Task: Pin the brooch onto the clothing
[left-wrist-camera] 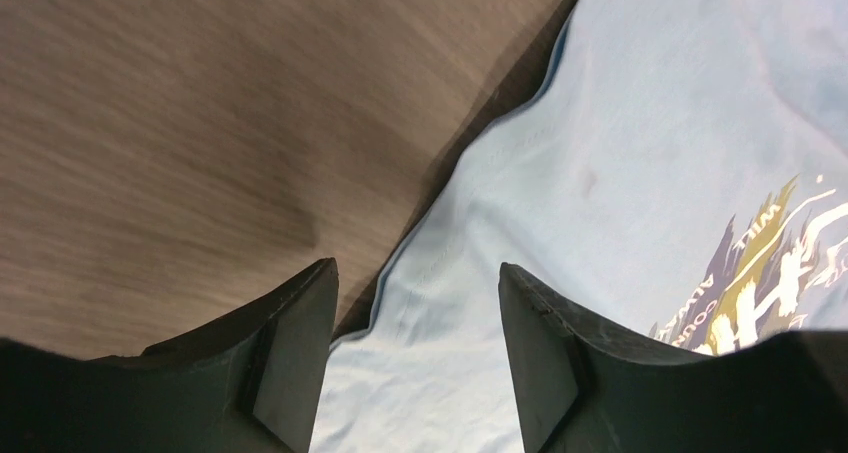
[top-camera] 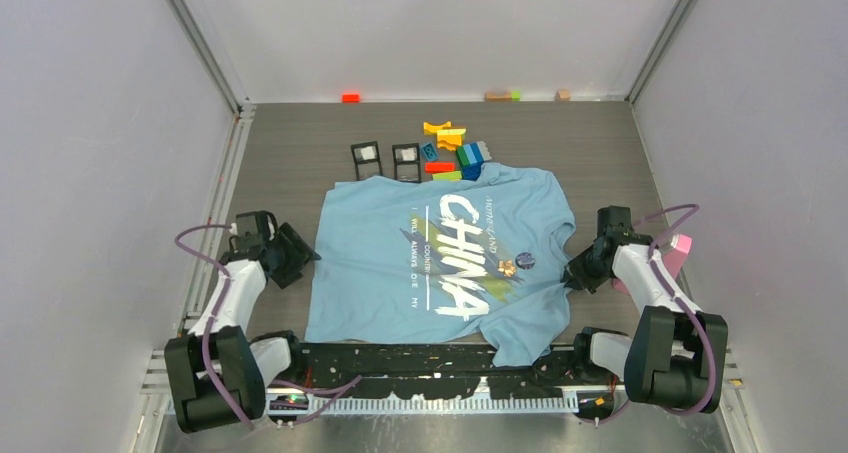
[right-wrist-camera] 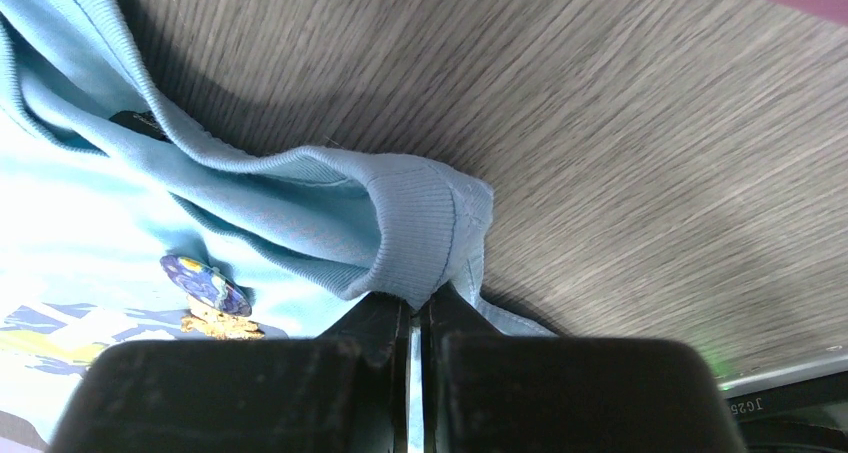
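Right gripper (right-wrist-camera: 418, 308) is pinching a fold of the blue shirt (right-wrist-camera: 400, 213); left gripper (left-wrist-camera: 418, 273) is hanging spread over the shirt's edge, and the brooch (top-camera: 525, 260) is lying on the shirt's chest, right of centre.

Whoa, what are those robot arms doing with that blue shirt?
Two robot arms are working on a blue T-shirt spread on the table. The right gripper is shut, pinching the shirt's ribbed collar. The left gripper hangs open over the shirt's opposite edge, holding nothing. A tiny brooch sits on the chest print near the collar; whether it is pinned through cannot be told. Toy blocks lie beyond the shirt.
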Controlling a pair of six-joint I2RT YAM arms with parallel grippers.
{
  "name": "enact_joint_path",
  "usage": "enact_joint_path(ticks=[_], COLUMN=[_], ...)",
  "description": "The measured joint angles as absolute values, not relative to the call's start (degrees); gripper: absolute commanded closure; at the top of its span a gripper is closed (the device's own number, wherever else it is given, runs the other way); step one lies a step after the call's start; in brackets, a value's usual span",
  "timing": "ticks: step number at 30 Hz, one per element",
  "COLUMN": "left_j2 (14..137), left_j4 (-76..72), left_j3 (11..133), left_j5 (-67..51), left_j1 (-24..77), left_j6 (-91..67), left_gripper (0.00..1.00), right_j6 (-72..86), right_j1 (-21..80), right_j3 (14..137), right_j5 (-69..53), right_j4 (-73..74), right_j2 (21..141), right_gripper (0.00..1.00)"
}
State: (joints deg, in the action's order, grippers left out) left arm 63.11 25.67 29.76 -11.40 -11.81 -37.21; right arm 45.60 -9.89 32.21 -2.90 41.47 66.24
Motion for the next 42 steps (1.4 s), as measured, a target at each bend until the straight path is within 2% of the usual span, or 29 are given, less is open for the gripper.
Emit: enact_joint_path(ticks=[7,9,10,13,15,21,28,39,40,42], left_j2=[61.5,63.3,64.1,67.1,68.8,68.1,58.1,56.1,55.7,55.5], left_j4=[29.5,29.7,29.8,29.1,28.2,27.6,30.4,33.6,33.9,34.2], left_j3=[28.7,28.8,29.4,30.7,30.9,30.3,28.8,28.8,28.8,28.8], left_j5=[-8.6,-7.7,-7.4,-6.9,-6.9,-5.7,-6.0,-8.6,-8.8,-9.2], left_j1=[-6.2,-3.7,-2.7,-1.4,-1.2,-2.6,-12.2,-17.7,-18.0,-18.3], left_j6=[-37.5,-37.5,-37.5,-37.5,-37.4,-37.4,-37.5,-37.6,-37.5,-37.5], left_gripper=[0.38,0.44,0.51,0.84,0.99,1.00,1.00,1.00,1.00,0.96], right_j6=[45.2,45.2,45.2,45.2,45.2,45.5,47.2,48.4,48.5,48.7], right_j1=[-10.0,-10.0,-10.0,-10.0,-10.0,-10.0,-9.8,-9.7,-9.6,-9.6], right_j3=[31.3,30.9,30.9,30.9,30.8,30.9,30.9,30.9,30.9,30.9], right_j5=[-3.8,-4.0,-4.0,-4.0,-3.9,-1.0,1.3,1.7,1.7,1.7], right_j4=[39.6,39.1,39.0,38.7,38.6,39.1,41.0,42.5,42.6,42.7], right_j2=[66.4,66.6,66.7,66.8,66.8,66.4,61.5,60.6,60.0,59.1], right_gripper=[1.00,1.00,1.00,1.00,1.00,1.00,1.00,0.99,0.98,0.84])
